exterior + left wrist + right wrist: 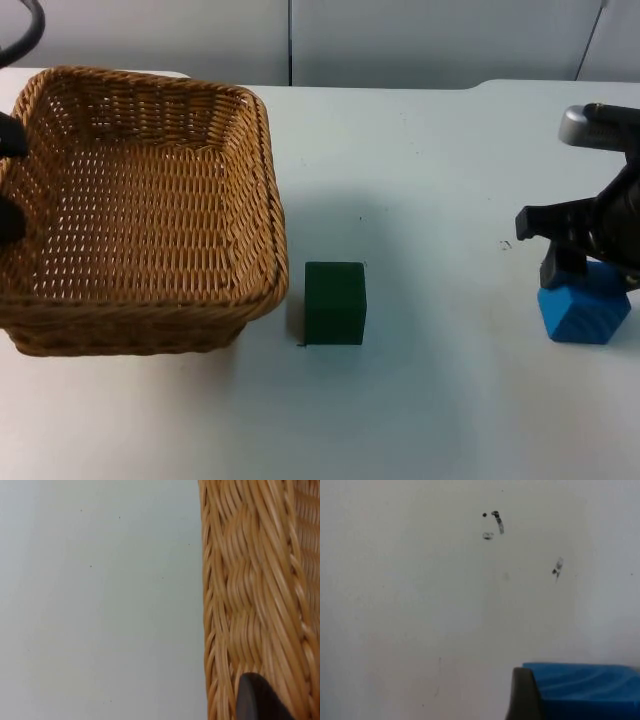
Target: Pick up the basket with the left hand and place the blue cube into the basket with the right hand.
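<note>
The woven wicker basket (140,210) fills the left side of the table in the top view. My left gripper (8,180) is at its left rim, shut on the basket's rim (250,595), with a black fingertip (257,700) pressed against the weave. The blue cube (585,308) sits at the far right, low by the table. My right gripper (590,272) comes down onto it from above, shut on it. One fingertip (525,697) lies flush against the side of the blue cube (585,692).
A dark green cube (335,302) stands on the white table (440,180) just right of the basket's front corner, between basket and blue cube. Small black marks (492,525) dot the table beyond the blue cube. The grey partition wall (400,40) closes the back.
</note>
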`<state>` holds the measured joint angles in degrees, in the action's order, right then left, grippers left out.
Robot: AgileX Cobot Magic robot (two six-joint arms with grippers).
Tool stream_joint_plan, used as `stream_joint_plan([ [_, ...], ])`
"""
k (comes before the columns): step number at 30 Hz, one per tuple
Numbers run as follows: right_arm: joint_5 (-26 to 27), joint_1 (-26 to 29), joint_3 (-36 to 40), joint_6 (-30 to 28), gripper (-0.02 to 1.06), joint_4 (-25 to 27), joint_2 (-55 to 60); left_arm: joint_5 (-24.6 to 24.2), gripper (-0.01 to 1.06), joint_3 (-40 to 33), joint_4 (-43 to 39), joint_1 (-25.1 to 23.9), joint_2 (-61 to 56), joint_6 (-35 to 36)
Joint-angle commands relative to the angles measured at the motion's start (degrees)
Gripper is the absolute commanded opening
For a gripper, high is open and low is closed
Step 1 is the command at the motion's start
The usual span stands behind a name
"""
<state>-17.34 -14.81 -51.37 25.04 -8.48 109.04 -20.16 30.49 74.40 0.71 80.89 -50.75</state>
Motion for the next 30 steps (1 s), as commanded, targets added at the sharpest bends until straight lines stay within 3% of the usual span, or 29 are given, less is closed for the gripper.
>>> stream_joint_plan([
  [1, 0.14, -0.29, -0.33, 0.49, 0.26, -0.21, -0.04, -0.66, 0.0, 0.07, 1.27, -0.03, -0.9, 0.14],
  [3, 0.26, -0.29, -0.33, 0.49, 0.06, -0.44, -0.04, -0.92, 0.0, 0.07, 1.27, -0.03, -0.9, 0.14],
  [5, 0.26, -0.29, -0.33, 0.49, 0.0, -0.56, -0.17, -0.96, 0.0, 0.07, 1.27, -0.03, -0.9, 0.14],
  [13, -1.61, -0.29, -0.89, -0.19, 0.0, -1.04, -1.38, -1.78, 0.0, 0.07, 1.27, -0.03, -0.9, 0.14],
  [22, -10.92, -0.71, -5.91, -4.87, 0.0, -1.86, -13.1, -2.0, 0.0, 0.07, 1.7, -0.03, -0.9, 0.14],
  [30, -17.27, -7.07, -13.72, -8.56, 0.0, -1.87, -25.21, -2.0, 0.0, 0.07, 1.7, -0.03, -0.9, 0.14],
])
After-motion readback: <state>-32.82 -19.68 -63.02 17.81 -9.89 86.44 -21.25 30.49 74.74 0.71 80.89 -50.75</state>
